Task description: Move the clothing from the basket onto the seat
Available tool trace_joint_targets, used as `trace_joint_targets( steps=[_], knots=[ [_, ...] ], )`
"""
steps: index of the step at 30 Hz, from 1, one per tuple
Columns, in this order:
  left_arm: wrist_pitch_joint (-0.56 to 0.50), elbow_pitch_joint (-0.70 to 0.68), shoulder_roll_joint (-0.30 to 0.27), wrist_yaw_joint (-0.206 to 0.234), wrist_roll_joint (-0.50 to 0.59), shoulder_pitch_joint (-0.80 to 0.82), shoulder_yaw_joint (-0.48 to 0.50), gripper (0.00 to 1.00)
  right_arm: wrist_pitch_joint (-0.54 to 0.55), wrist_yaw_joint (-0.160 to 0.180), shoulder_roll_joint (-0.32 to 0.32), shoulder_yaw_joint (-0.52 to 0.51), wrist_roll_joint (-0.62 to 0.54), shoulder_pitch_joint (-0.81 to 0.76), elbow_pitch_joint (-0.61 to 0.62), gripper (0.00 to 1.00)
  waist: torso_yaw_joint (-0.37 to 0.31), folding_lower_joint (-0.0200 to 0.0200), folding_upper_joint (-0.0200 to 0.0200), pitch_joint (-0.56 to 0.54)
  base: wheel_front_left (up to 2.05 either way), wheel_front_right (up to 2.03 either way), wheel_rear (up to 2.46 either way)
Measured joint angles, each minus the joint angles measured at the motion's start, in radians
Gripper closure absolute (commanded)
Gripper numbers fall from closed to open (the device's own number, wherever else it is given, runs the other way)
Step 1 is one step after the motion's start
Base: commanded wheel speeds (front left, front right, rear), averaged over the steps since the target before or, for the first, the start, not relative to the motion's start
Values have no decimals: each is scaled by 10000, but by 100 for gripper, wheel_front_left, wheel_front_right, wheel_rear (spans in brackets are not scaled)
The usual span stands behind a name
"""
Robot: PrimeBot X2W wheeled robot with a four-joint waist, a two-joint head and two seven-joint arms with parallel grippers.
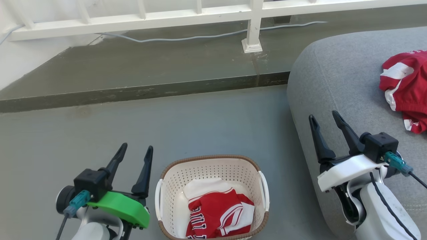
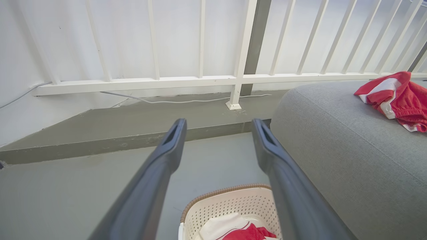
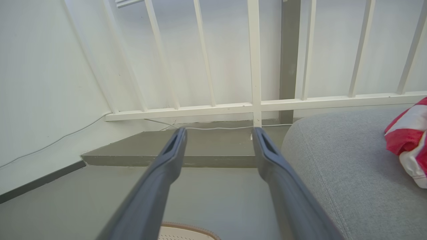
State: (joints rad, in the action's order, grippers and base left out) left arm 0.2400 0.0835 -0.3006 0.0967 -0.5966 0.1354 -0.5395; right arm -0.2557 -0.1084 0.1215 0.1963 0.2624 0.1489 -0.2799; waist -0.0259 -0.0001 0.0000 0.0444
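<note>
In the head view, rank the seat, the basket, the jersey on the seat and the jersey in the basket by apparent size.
1. seat, largest, though partly out of frame.
2. basket.
3. jersey in the basket and jersey on the seat: look alike; both crumpled, the second cropped, so unranked.

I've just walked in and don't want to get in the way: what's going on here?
A two-armed robot is moving red-and-white clothing from a basket on the floor to the grey seat beside it. One jersey already lies on the seat, and a second jersey sits in the basket. Nothing is being held right now: the left gripper is open beside the basket, and the right gripper is open at the seat's edge.
</note>
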Motion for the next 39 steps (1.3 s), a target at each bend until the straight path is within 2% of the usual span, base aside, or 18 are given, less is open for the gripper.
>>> trace_joint_targets(
  steps=[8, 13, 39],
  knots=[
    [29, -61, -17, 94, 0, -403, 314, 0, 4, 313, 46, -176, -10, -434, 330, 0, -28, 1, 0, -113, 0, 0, 0],
    [29, -157, -12, 98, 0, -589, 464, 0, 13, 393, 48, -224, -10, -613, 570, 0, -56, 0, 0, -149, 0, 0, 0],
    [29, -556, 12, 194, 107, -797, 533, 0, 295, 579, 63, -261, -6, -1195, 1488, 0, -198, 1, 0, -81, 0, 0, 0]
  ],
)
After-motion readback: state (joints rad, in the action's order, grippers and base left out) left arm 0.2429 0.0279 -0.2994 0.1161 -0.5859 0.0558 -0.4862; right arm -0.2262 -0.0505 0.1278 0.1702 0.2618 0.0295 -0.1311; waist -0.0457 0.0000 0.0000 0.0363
